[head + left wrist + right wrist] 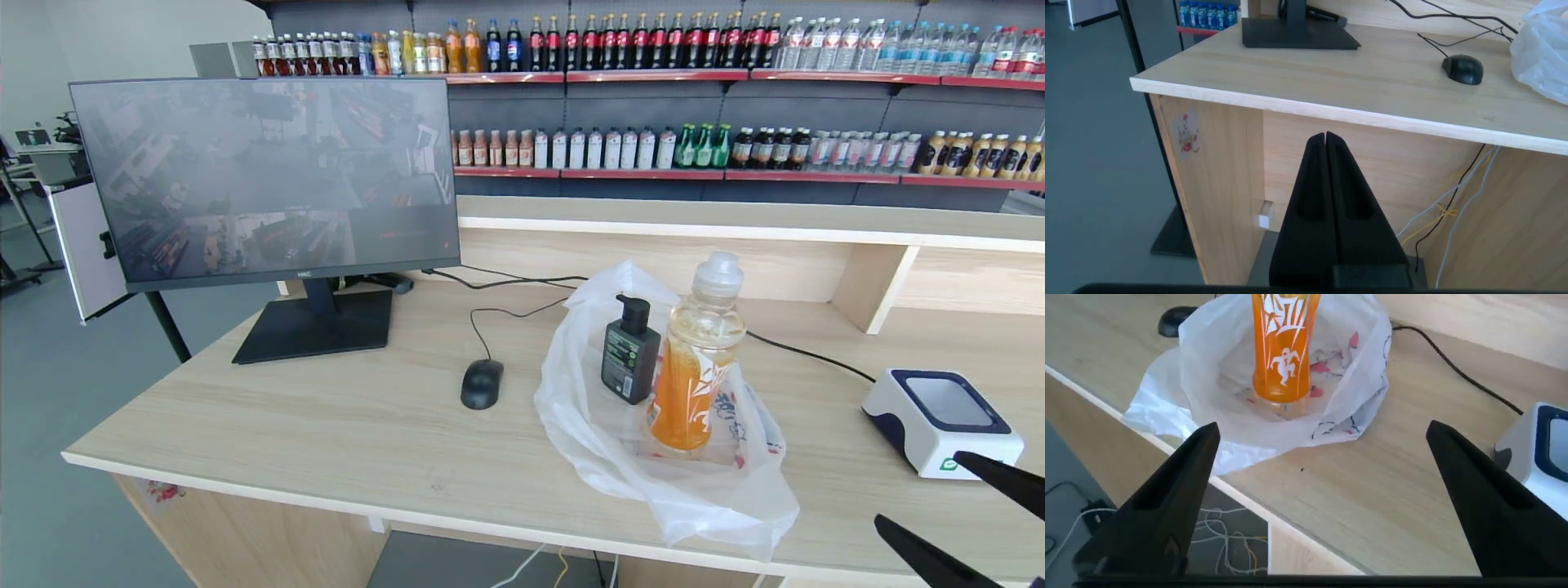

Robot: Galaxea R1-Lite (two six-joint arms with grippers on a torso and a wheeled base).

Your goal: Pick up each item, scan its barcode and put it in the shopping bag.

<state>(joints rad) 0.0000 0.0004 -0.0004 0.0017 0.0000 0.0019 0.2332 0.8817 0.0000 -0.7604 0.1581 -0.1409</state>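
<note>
A clear plastic shopping bag (pixel 620 441) lies open on the wooden counter. An orange drink bottle (pixel 694 367) with a clear cap stands upright inside it, and a dark pump bottle (pixel 629 351) stands beside it in the bag. The white and blue barcode scanner (pixel 939 420) sits at the counter's right. My right gripper (pixel 959 498) is open near the counter's front right corner, empty, a short way from the bag (pixel 1290 416) and the bottle (pixel 1282 343). My left gripper (pixel 1327 143) is shut and empty, held level at about the height of the counter's front edge, in front of its side panel.
A monitor (pixel 265 180) on a stand occupies the counter's left, with a black mouse (pixel 482 384) and its cables between it and the bag. A raised wooden ledge (pixel 735 237) runs along the back. Drink shelves fill the wall behind.
</note>
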